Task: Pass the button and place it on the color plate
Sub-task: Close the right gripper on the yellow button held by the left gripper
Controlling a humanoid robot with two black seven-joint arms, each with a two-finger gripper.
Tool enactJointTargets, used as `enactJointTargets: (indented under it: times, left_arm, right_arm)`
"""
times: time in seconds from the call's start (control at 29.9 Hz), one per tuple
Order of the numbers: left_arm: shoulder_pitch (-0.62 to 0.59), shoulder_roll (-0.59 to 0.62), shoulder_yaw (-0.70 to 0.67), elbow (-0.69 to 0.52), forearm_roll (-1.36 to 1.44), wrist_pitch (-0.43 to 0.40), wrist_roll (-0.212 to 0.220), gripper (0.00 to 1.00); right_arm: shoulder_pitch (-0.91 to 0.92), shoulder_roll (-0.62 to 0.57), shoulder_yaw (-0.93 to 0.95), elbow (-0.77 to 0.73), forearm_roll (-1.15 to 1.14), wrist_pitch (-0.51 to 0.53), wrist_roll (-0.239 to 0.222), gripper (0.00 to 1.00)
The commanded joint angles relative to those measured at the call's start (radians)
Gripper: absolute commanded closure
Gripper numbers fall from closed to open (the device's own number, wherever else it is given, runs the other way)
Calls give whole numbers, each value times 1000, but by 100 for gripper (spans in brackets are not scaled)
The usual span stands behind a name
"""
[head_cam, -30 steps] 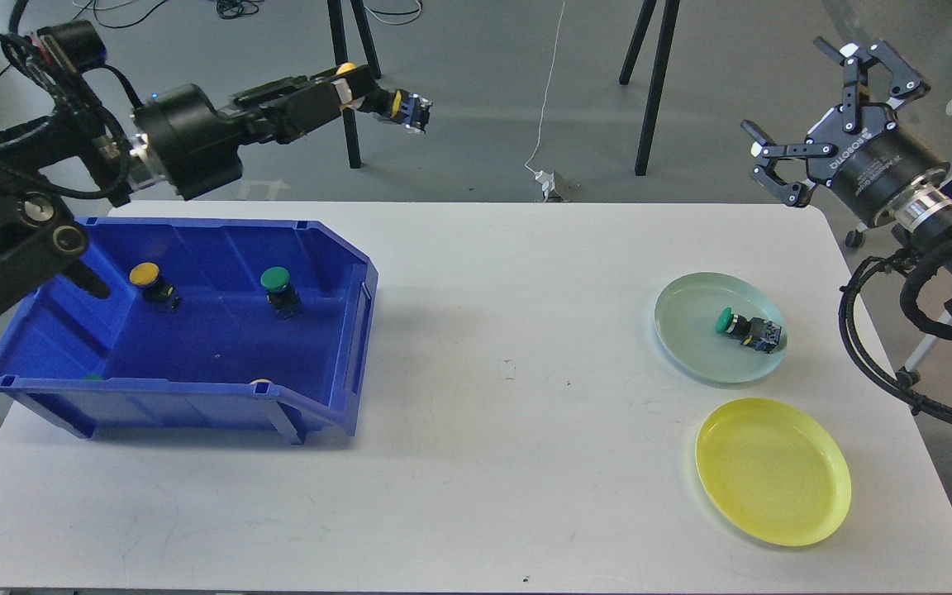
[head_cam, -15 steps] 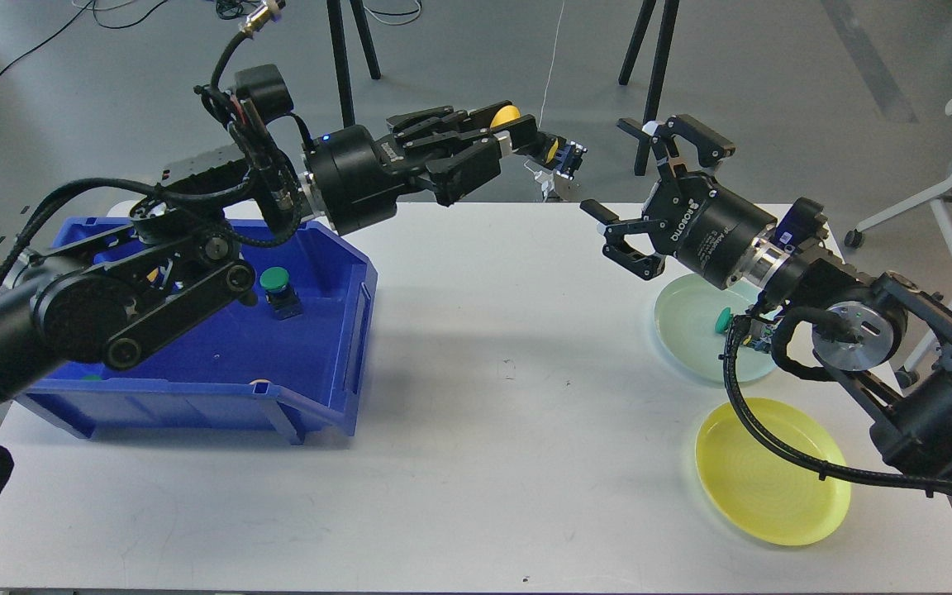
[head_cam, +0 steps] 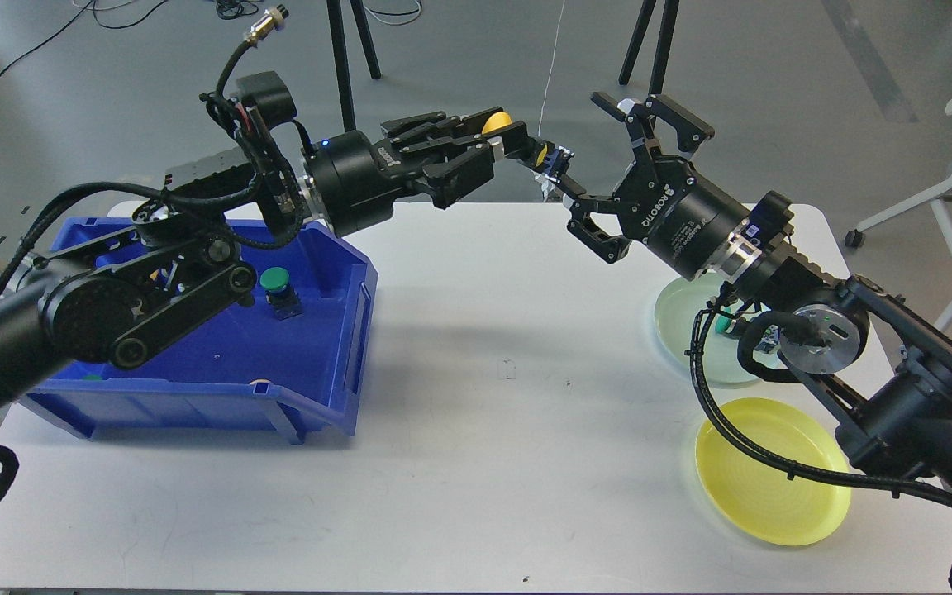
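My left gripper [head_cam: 523, 149] is shut on a yellow button [head_cam: 541, 154] and holds it high above the table's far edge, near the middle. My right gripper [head_cam: 585, 159] is open, with its jaws spread wide just right of the button, one finger above it and one below, apart from it. The pale green plate [head_cam: 685, 318] lies at the right, partly hidden by my right arm, and the green button [head_cam: 722, 325] on it barely shows. The yellow plate [head_cam: 773, 475] lies empty in front of the green plate.
A blue bin [head_cam: 358, 330] stands at the left, partly hidden by my left arm, with a green button [head_cam: 278, 285] in it. Black tripod legs [head_cam: 344, 49] stand on the floor behind the white table [head_cam: 484, 413].
Both arms have swung in from the sides to meet above the table's far edge. In the last half second my right gripper has closed in leftward on the held yellow button.
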Motion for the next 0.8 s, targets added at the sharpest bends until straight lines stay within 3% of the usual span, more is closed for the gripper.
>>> enactJointTargets:
  times: [0.0, 0.2, 0.77]
  left_arm:
    - [-3, -8, 0, 5, -1, -1, 0, 79]
    - [0, -8, 1, 8, -1, -1, 0, 79]
    - [-7, -5, 0, 8, -4, -1, 0, 79]
  right_arm:
    - [-2, 0, -13, 4, 0, 21, 1, 26]
    - [2, 23, -20, -5, -3, 26, 0, 31]
    - [-11, 16, -33, -5, -3, 29, -5, 27]
